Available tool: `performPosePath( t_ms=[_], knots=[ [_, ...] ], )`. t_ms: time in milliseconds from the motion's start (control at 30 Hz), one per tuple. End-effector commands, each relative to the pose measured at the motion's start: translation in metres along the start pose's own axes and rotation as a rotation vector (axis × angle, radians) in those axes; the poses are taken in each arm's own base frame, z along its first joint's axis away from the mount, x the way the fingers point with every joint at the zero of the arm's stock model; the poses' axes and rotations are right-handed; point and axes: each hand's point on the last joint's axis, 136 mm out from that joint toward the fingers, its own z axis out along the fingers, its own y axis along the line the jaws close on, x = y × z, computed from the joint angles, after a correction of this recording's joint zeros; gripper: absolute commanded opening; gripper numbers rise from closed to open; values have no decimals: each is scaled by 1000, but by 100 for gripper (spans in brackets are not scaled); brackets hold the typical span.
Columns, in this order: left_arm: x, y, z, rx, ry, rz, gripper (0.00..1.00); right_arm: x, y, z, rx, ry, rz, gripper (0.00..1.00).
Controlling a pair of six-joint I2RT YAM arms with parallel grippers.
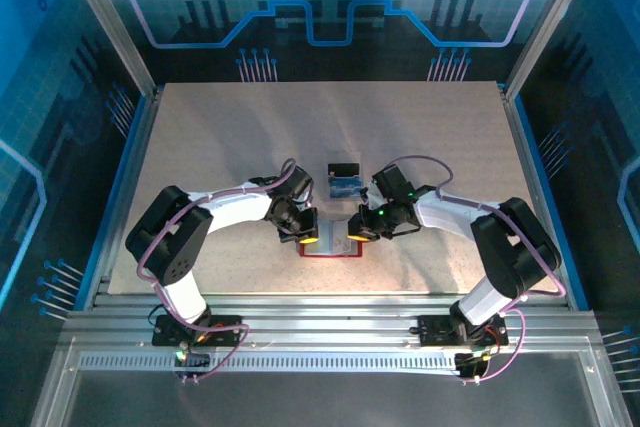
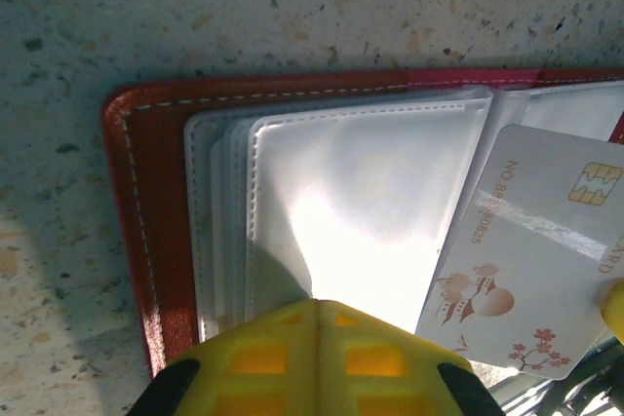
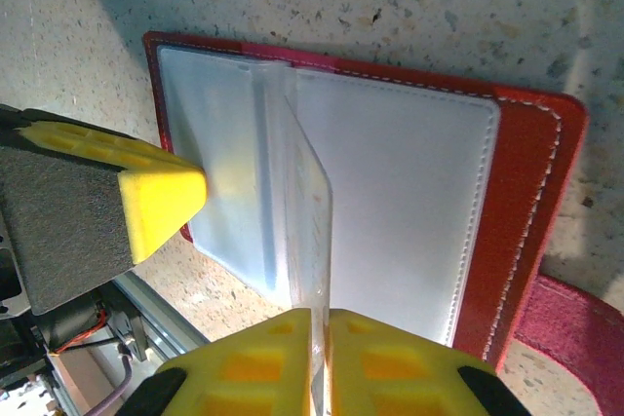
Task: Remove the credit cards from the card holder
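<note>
Yellow fingertips [image 2: 263, 358] of my left gripper [image 2: 317, 307], pressed together, rest on the clear pockets [image 2: 361, 211] of the open red card holder [image 2: 146, 241]; a pale blossom-printed card [image 2: 526, 270] juts out. Right wrist: my right gripper [image 3: 319, 319] straddles that card's edge. Overhead: card holder near table [image 1: 250, 137] centre, blue card [image 1: 345, 188] behind.

The card holder [image 2: 146, 202] lies open on the table [image 2: 292, 7] — one card [image 2: 531, 260] half out, other cards [image 1: 345, 187] behind it.

Card holder [image 1: 331, 253] hemmed by left gripper [image 1: 306, 239], right gripper [image 1: 357, 235] — table [image 1: 200, 147] sides free
</note>
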Motion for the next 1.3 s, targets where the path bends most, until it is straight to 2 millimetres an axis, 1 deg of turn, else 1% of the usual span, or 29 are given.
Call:
performPosePath(
  t_ms=[0, 700, 767, 900, 1267],
  knots=[
    [10, 16, 10, -53, 44, -7, 0, 1, 3, 2, -1, 2, 1, 12],
    [11, 16, 12, -48, 45, -7, 0, 2, 7, 10, -16, 13, 5, 12],
    [11, 16, 11, -46, 44, -6, 0, 2, 8, 9, -14, 13, 5, 10],
    [10, 14, 8, -45, 38, -4, 0, 1, 10, 6, -17, 3, -3, 7],
    [4, -6, -14, 0, -8, 22, 0, 1, 18, -15, 17, -35, -53, 5]
  ],
)
